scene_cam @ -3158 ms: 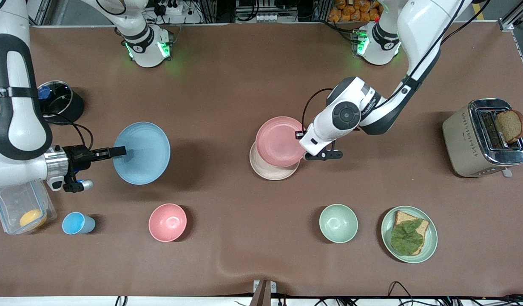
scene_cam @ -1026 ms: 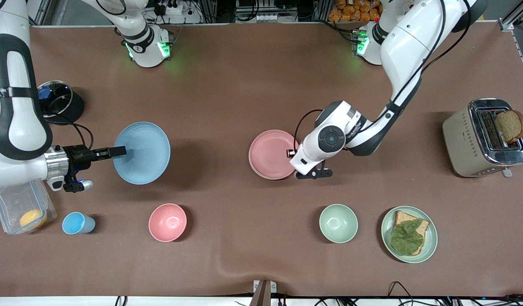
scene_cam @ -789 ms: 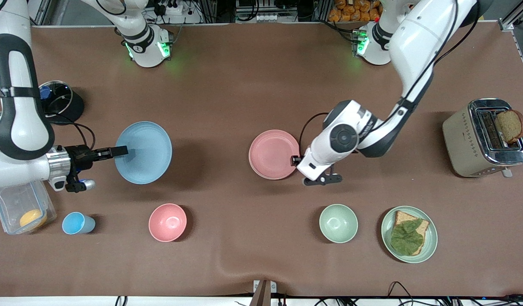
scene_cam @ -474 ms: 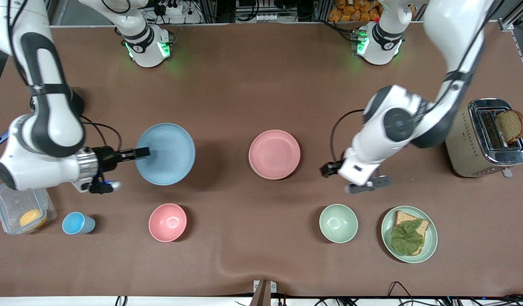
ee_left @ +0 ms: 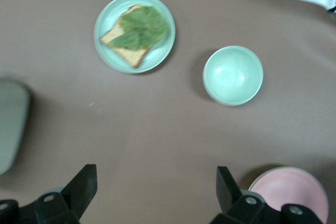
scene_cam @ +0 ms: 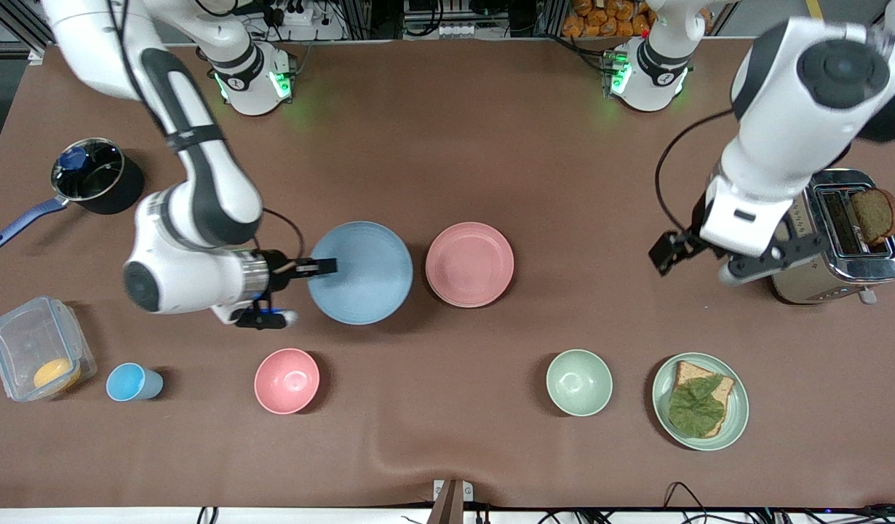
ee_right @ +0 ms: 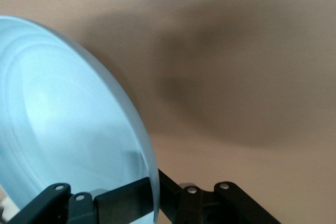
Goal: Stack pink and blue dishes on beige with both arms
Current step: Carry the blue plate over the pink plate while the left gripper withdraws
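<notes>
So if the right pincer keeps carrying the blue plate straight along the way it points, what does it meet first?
Probably the pink plate: the right pincer holds the blue plate pointing toward it, though height is unclear, so the blue plate may pass over.

Setting: brown cloth-covered table [scene_cam: 447,131], evenly lit from above.
Cloth matte, with one raised crease [scene_cam: 389,455] at the edge nearest the front camera. Metal frame posts [scene_cam: 557,18], cables [scene_cam: 295,13] and a power strip [scene_cam: 455,30] along the base edge; white strip [scene_cam: 91,515] with trailing wires along the near edge.
</notes>
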`<state>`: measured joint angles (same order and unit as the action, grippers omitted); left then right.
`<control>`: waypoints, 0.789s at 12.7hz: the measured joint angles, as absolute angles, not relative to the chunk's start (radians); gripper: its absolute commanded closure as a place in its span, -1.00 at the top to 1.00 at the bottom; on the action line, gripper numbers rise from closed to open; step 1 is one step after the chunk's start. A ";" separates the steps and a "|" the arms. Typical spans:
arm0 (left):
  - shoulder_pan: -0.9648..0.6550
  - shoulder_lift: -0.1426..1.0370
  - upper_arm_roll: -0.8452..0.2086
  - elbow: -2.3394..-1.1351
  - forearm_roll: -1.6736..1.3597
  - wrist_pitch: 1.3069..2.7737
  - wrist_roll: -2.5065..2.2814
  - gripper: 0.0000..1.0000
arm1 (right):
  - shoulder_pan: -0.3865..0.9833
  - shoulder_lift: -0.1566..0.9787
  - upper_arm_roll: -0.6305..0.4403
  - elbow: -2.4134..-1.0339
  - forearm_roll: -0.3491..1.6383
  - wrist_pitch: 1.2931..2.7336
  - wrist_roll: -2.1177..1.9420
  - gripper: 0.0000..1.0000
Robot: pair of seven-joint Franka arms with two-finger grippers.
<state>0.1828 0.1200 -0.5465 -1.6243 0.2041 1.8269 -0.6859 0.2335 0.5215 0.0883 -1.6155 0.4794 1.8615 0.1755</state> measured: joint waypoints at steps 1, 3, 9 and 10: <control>0.178 0.073 -0.557 -1.625 0.204 1.779 -0.687 1.00 | 0.282 0.530 0.089 -1.624 0.490 1.909 0.228 -1.00; 0.167 0.010 -0.596 -1.627 0.219 1.761 -0.698 1.00 | 0.361 0.544 0.089 -1.650 0.529 2.004 0.283 -1.00; 0.134 0.005 -0.565 -1.624 0.226 1.769 -0.658 1.00 | 0.542 0.600 0.089 -1.698 0.563 2.258 0.436 -1.00; 0.066 0.006 -0.485 -1.624 0.226 1.770 -0.636 1.00 | 0.564 0.614 0.089 -1.698 0.563 2.281 0.452 -1.00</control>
